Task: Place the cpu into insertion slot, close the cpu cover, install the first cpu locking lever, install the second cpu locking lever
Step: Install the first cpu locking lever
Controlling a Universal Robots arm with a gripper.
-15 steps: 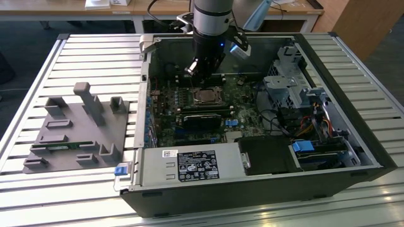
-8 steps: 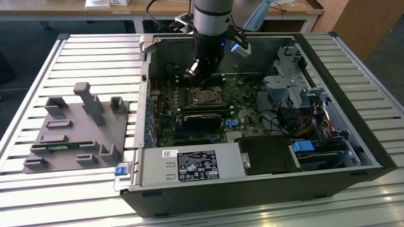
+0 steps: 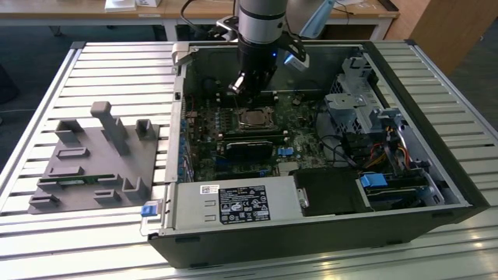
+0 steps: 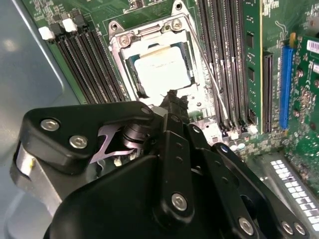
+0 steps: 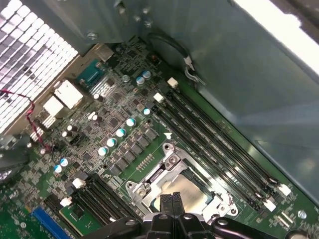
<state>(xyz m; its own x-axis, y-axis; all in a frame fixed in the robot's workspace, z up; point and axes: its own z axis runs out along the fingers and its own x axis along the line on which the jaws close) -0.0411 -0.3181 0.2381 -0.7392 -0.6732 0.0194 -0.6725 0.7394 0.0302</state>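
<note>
The cpu (image 4: 162, 69) lies flat in the insertion slot (image 4: 175, 23), its silvery top showing through the window of the cpu cover (image 4: 121, 47). The cover's grey frame lies down around the chip. A thin metal lever rod (image 4: 212, 79) runs along one side of the socket. My gripper (image 4: 172, 97) hovers just above the socket's edge, fingers pressed together and holding nothing. In the first wrist view the gripper (image 5: 172, 199) sits over the cpu (image 5: 192, 191). In the exterior view the gripper (image 3: 239, 86) hangs inside the open case, a little behind the socket (image 3: 255, 118).
Long black memory slots (image 4: 87, 64) flank the socket on both sides. The case's back wall (image 3: 225, 64) is close behind the arm. A drive cage (image 3: 358, 111) and cables fill the exterior view's right. A grey fixture (image 3: 97, 157) stands on the slatted table at the exterior view's left.
</note>
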